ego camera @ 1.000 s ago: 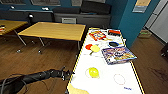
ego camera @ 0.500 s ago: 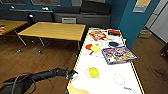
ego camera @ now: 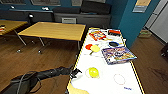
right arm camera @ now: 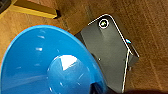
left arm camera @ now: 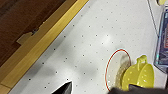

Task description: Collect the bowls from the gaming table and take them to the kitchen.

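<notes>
- On the near end of the gaming table, beside its yellow-edged left rim, the left gripper is seen at the end of the dark arm that comes in from the lower left.
- Compared with the head views of a second and half a second ago, the arm has been carried forward and inward: its tip lay short of the table edge then and now reaches over the white top, close to the yellow-green bowl but not touching it.
- Whether the left gripper's fingers are spread or pressed together cannot be told; in the left wrist view a dark tip is seen over the dotted white top.
- In that left wrist view the same yellow-green bowl is shown with a small handle, beside a thin red ring lying flat on the white surface.
- A blue bowl looms large in the right wrist view over the wood floor, and is judged to be held there already, though the grip itself is hidden.
- Farther along the table a pale yellow bowl and a red-orange bowl are seen touching, near a board-game box.
- The approach is judged to be a reach for the yellow-green bowl; collection is partly done.
</notes>
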